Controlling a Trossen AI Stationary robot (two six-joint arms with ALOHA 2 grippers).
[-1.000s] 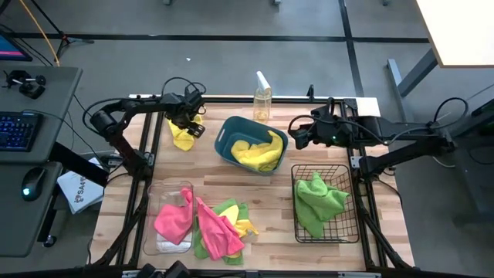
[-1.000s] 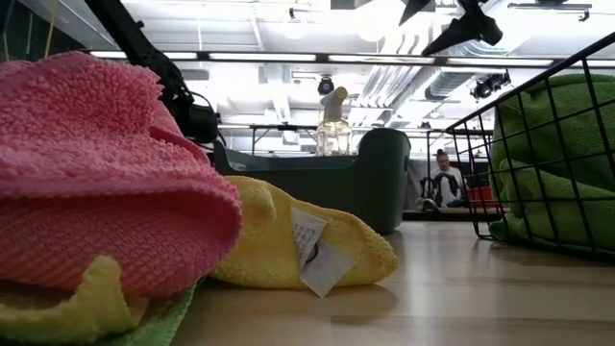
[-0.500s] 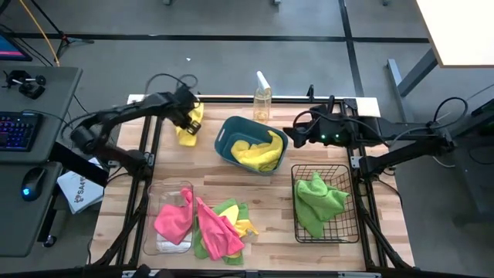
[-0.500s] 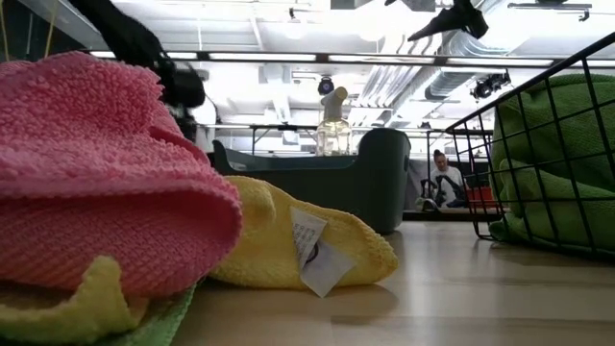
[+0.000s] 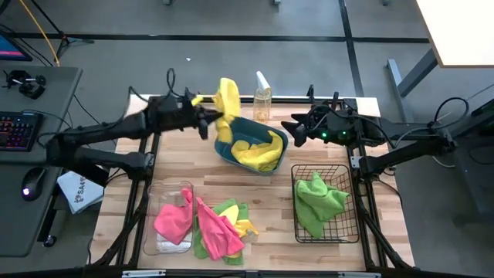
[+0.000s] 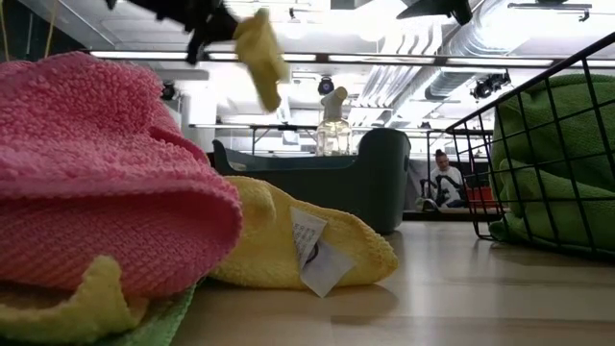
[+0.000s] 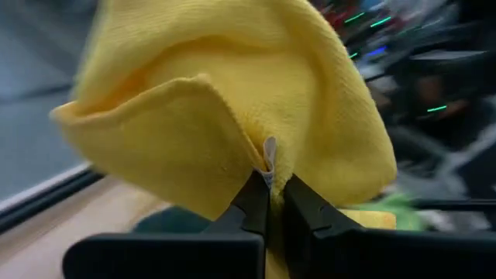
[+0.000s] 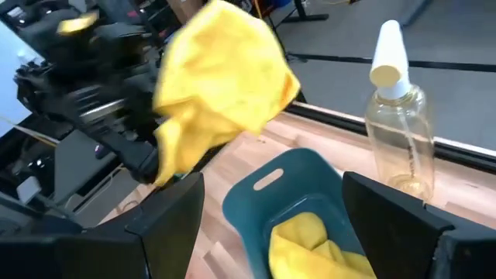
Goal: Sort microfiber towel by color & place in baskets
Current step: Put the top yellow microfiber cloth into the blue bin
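Above the teal tub's back-left rim, my left gripper is clamped on a yellow towel, a soft bunched microfiber cloth with a small white tag at the pinch, flaring up in the air. A second ago that towel was down on the table's back-left corner; now it's lifted and swung over beside the tub. My right gripper waits open just past the tub's right side.

clear spray bottle, keyboard, seated person
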